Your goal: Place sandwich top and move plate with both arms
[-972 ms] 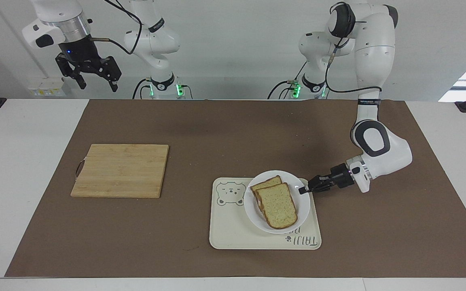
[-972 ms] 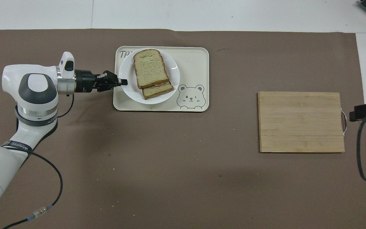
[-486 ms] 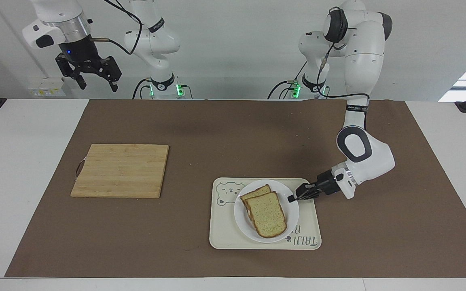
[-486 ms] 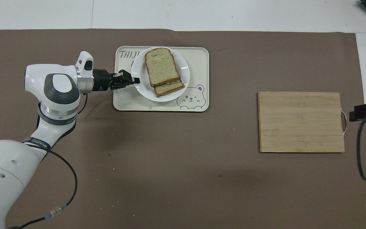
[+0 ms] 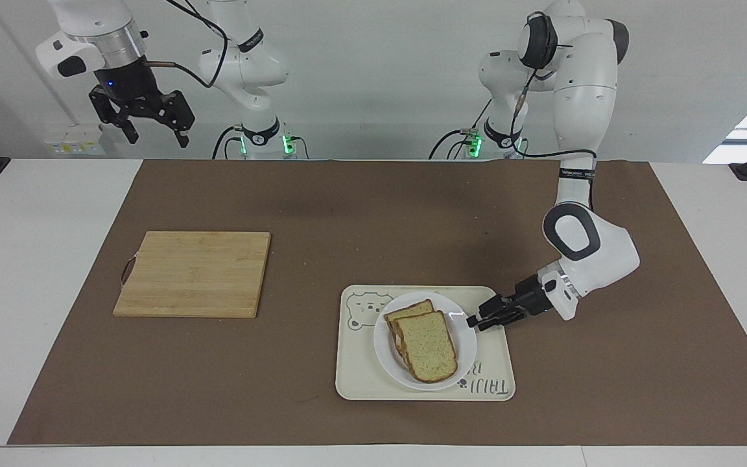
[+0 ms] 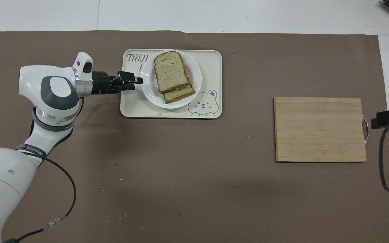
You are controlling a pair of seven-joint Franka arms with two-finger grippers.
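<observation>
One round white plate (image 5: 425, 349) on one cream rectangular tray (image 5: 364, 373) carries two stacked bread slices, the pale speckled sandwich top (image 5: 432, 346) uppermost. Left gripper (image 5: 475, 320), fingers parted, sits beside the plate's rim; right gripper (image 5: 156, 133) waits raised, fingers spread. One wooden board (image 5: 192, 274) lies toward the right arm's end.

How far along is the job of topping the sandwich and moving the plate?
Done: the sandwich top lies on the lower slice on the plate. In hand: the left tool is at the plate's rim, and the plate rests on the tray. Left: the right tool waits open, raised at its arm's end, so its part seems not begun.
</observation>
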